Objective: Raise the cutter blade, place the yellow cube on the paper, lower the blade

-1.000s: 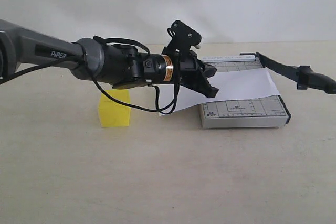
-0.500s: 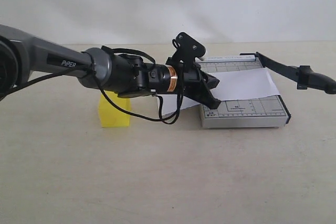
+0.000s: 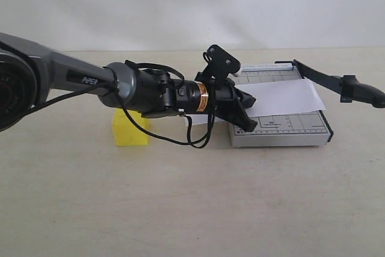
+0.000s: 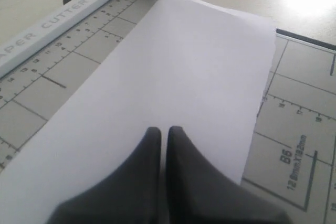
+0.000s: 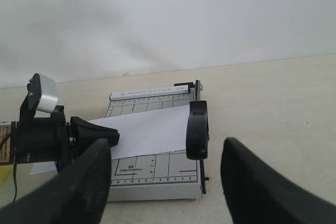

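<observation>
With cutter blade [image 3: 346, 87] raised, left jaws overhang the paper [image 3: 283, 97].

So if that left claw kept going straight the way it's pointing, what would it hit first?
Most likely the paper, lying on the grey cutter board. The shut left gripper slants down toward that sheet, and nothing shows between them. How near it is to the sheet is hard to judge.

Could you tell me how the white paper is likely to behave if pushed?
Probably floppy: the paper is a thin sheet overhanging the cutter board. Likely light and slippery on that smooth surface, so the shut left tool might slide or buckle it.
</observation>
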`<action>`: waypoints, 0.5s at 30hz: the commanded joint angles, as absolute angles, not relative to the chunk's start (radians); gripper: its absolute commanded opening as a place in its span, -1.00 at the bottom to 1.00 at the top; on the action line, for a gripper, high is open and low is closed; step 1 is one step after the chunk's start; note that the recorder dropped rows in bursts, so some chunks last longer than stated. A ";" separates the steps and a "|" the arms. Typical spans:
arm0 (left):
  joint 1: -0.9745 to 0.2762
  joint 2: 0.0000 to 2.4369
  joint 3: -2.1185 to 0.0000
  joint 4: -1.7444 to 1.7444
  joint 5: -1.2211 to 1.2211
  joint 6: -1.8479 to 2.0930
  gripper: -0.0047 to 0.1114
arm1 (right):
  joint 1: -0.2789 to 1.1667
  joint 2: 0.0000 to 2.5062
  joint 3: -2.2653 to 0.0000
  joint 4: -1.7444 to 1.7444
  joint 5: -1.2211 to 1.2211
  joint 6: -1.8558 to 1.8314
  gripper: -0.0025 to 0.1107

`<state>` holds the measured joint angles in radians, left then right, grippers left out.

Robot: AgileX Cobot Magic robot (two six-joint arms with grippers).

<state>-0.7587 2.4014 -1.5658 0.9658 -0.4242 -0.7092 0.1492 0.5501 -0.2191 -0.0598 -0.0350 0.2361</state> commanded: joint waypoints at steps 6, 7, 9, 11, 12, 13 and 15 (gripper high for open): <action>-0.780 2.431 -1.606 0.960 -0.417 -0.715 -0.84 | 0.150 0.544 -0.218 -0.058 -0.049 0.234 0.07; -0.780 2.431 -1.606 0.960 -0.417 -0.715 -0.84 | 0.150 0.544 -0.218 -0.058 -0.049 0.234 0.07; -0.780 2.431 -1.606 0.960 -0.417 -0.715 -0.84 | 0.150 0.544 -0.218 -0.058 -0.049 0.234 0.07; -0.780 2.431 -1.606 0.960 -0.419 -0.715 -0.84 | 0.150 0.544 -0.218 -0.058 -0.049 0.234 0.07; -0.780 2.431 -1.606 0.960 -0.419 -0.715 -0.84 | 0.150 0.544 -0.218 -0.058 -0.049 0.234 0.07; -0.780 2.431 -1.606 0.960 -0.419 -0.715 -0.84 | 0.150 0.544 -0.218 -0.058 -0.049 0.234 0.07; -0.780 2.431 -1.609 0.957 -0.422 -0.715 -0.84 | 0.150 0.544 -0.218 -0.058 -0.047 0.234 0.07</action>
<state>-0.7766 2.4267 -1.6034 0.9658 -0.4242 -0.7113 0.1492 0.5501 -0.2191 -0.0598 -0.0350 0.2361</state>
